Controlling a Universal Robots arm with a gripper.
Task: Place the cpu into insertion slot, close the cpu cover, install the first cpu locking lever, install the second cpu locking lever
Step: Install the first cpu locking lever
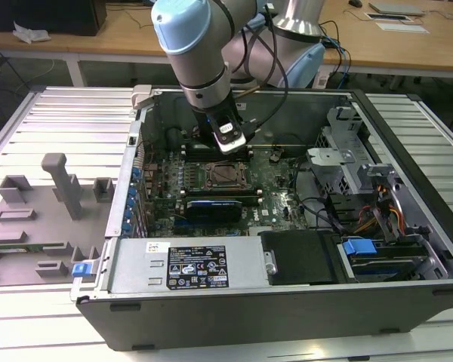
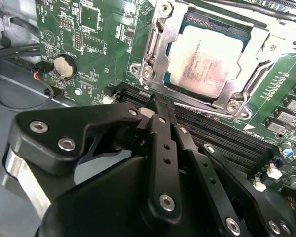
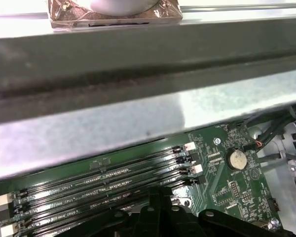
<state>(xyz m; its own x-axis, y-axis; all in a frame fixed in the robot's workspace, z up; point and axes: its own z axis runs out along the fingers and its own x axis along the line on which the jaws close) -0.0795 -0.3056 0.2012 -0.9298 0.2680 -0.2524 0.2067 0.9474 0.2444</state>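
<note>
cpu: the cpu point(image 2: 207, 59) is seated, grey lid up, in the insertion slot point(image 2: 140, 71). In the exterior view that's about the middle of the frame, right under the arm's wrist.

cpu cover: the cpu cover point(image 2: 160, 47) looks folded down flat, and the chip shows through its window. So I'd call steps one and two done.

locking lever: a thin silver rod point(image 2: 200, 107) runs along the socket edge nearest the tool. Pretty sure that's a locking lever, but I can't tell if it's hooked.

gripper: the gripper point(image 2: 155, 101) has its fingers clenched together with nothing between them. The tip sits just beside the corner of the socket, by the end of that rod.

step in hand: my guess is it's working a lever with the closed tip.

doing it well: keep the tip on the rod itself, not on the cover or the chip. Push down, then sideways so it tucks under its hook. A slip could land on the memory slots point(image 2: 227, 143), which lie right next to the socket.

further out: green motherboard point(image 2: 103, 39), with a coin cell battery point(image 2: 64, 66) well apart from the socket.

case: open computer case point(image 1: 211, 317) on a ribbed metal table point(image 1: 60, 113), with grey fixture blocks point(image 1: 60, 181) at the exterior view's left.
</note>
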